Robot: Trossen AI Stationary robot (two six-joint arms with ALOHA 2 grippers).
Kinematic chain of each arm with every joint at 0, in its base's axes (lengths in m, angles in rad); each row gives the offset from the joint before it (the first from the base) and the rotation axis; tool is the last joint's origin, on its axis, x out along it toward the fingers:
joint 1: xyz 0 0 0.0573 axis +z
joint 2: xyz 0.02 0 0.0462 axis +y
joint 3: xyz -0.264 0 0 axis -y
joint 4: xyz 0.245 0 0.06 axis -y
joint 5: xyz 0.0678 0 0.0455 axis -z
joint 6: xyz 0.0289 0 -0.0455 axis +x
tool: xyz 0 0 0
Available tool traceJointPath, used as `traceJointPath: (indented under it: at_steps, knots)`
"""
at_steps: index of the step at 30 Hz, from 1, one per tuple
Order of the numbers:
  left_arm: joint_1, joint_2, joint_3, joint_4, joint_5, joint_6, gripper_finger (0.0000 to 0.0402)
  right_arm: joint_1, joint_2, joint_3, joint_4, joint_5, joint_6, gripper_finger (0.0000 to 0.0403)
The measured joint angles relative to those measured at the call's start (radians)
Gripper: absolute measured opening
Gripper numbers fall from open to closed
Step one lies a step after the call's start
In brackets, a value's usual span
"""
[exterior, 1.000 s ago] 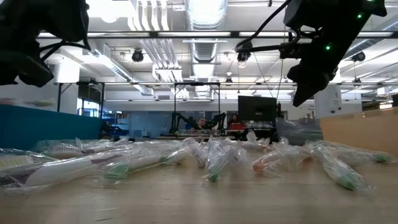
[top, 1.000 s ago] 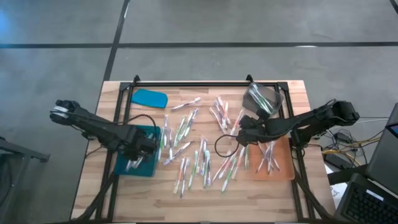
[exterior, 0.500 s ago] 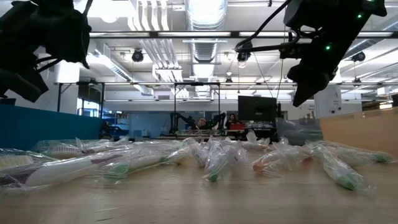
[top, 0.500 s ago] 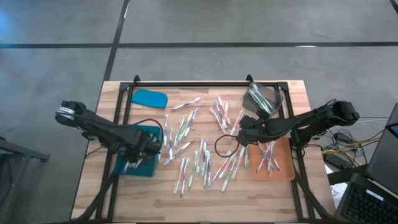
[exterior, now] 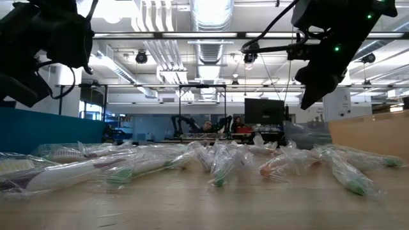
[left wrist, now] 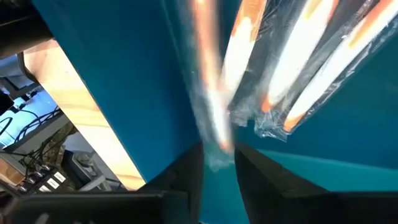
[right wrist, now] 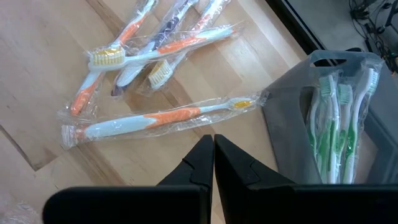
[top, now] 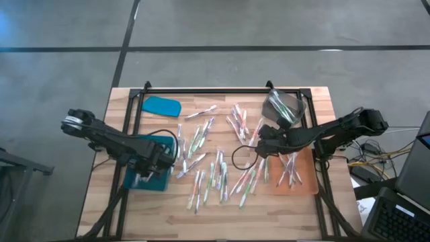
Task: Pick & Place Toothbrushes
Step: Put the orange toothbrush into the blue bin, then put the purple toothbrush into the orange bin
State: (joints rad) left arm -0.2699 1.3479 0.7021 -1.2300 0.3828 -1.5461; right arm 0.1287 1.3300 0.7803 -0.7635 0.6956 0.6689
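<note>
Looks like the drop-off part of a sort. The left gripper (top: 144, 176) hangs over the teal tray (top: 161, 142) at the lower left of the high view, and its wrist view shows a wrapped toothbrush (left wrist: 208, 93) blurred right at the fingertips (left wrist: 186, 177). The fingers sit a little apart with the wrapper's end between them, but I honestly can't tell if they're pinching it or letting it go. My guess is it's a release into the tray. Next move would be to lift clear of the tray wall and head back to the loose pile for another one with orange on it.

Containers:
- Teal tray: a few wrapped brushes with orange parts (left wrist: 311, 68) lying on its floor.
- Orange tray (top: 306, 183) at the lower right of the high view: a handful of wrapped brushes on it.
- Grey bin (right wrist: 348, 106), upper right of the table: green-and-white brushes (right wrist: 329, 118) standing inside.
- A teal lid-like piece (top: 161, 106) at upper left, with nothing I can see on it.

The rest of the toothbrushes (top: 215, 168) are scattered across the middle of the table (top: 215, 208).

The right gripper (right wrist: 213, 155) waits mid-right over the wood, fingers pressed together with nothing in them, just beside an orange-and-white brush (right wrist: 155, 119).
</note>
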Motion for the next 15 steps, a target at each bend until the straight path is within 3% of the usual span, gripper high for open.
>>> traceJointPath:
  at_steps: [7,15]
  knots:
    - [0.000,-0.008,0.012,-0.015,0.006,0.033,0.0124,0.000,0.000,0.000,0.000,0.000,0.000,0.0008]
    - [0.000,-0.012,0.079,-0.080,0.002,0.060,0.0128,0.000,0.000,0.000,0.003,0.000,0.000,0.0008]
